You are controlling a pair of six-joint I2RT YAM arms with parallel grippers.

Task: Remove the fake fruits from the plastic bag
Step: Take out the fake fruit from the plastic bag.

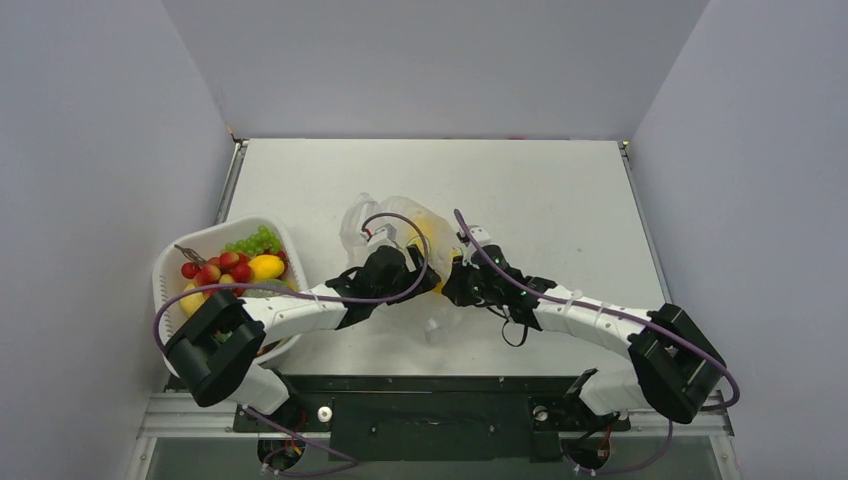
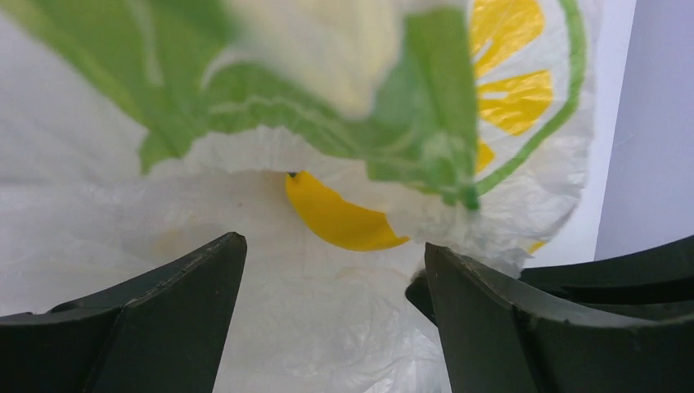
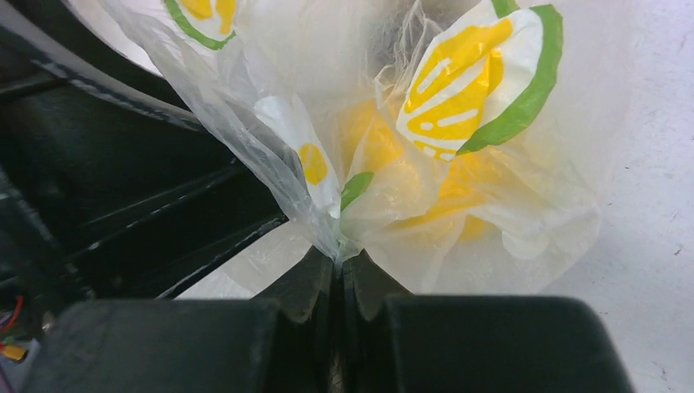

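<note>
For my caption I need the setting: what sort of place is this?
Probably a robot test cell: a white table boxed in by plain grey walls, two robot arms bolted at its near edge, toy fruits in a basket.

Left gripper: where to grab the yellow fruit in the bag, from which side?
Probably across the exposed curved end of the yellow fruit, entering straight through the mouth of the plastic bag facing the open left gripper; film covers the rest.

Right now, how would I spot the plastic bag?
Look at the middle of the table. The plastic bag lies there, pinched by the right gripper. Unlike the rigid white basket at left, it is clear crinkly film printed with citrus slices.
</note>
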